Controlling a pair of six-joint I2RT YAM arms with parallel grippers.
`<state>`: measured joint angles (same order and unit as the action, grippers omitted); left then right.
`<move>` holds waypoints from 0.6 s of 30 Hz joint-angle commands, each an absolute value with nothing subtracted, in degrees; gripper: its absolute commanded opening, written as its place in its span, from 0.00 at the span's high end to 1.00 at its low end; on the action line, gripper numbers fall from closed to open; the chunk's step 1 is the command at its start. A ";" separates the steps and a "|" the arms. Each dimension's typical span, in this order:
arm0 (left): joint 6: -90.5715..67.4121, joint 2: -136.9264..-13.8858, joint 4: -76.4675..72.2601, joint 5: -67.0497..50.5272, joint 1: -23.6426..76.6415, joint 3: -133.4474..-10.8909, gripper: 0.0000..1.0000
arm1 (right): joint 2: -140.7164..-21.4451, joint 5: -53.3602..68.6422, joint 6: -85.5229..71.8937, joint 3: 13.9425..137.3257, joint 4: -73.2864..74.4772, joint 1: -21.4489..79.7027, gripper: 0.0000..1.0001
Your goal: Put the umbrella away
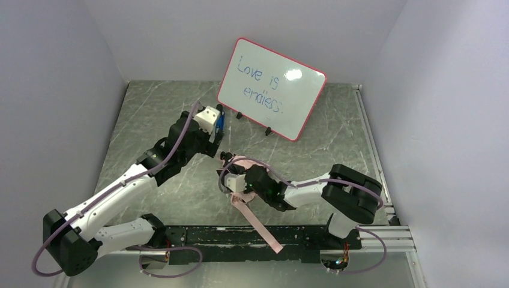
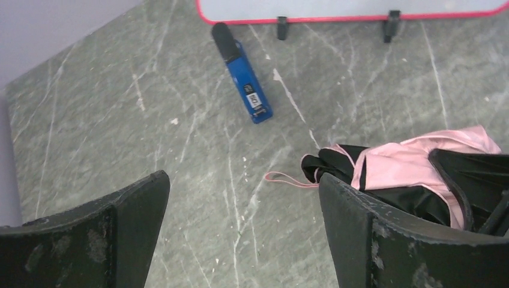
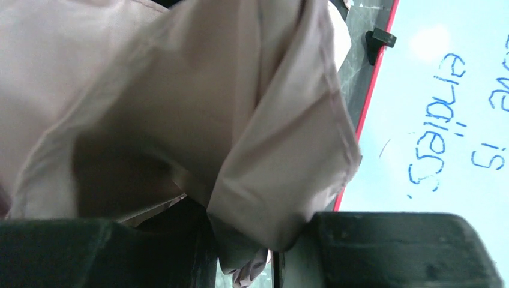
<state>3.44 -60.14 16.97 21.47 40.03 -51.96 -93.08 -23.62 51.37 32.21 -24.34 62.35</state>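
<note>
The umbrella lies crumpled mid-table, pale pink fabric with black parts, and a long pink strip trails from it toward the near edge. My right gripper is shut on its fabric. In the right wrist view pink cloth fills the frame and bunches between the fingers of the right gripper. My left gripper hovers just left of the bundle. The left wrist view has the left gripper open over bare table, with the umbrella beside its right finger and a thin pink strap loop lying between.
A red-framed whiteboard with blue writing stands propped at the back on black clips. A blue marker with a black cap lies on the grey marble table in front of it. White walls close in on both sides.
</note>
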 commanded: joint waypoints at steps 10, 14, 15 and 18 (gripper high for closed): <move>18.97 -65.91 17.93 -6.38 39.46 -52.59 0.02 | -99.87 -29.32 57.40 26.76 -23.90 70.52 0.77; 22.19 -67.38 18.76 -12.42 39.50 -51.23 0.02 | -100.50 -30.77 59.22 25.40 -26.88 72.68 0.76; 23.03 -67.93 19.10 -13.68 39.54 -51.16 0.02 | -100.62 -30.91 59.50 25.14 -27.30 73.25 0.76; 25.69 -70.71 21.06 -16.87 39.47 -52.28 0.02 | -101.27 -31.19 60.20 24.01 -29.44 74.81 0.76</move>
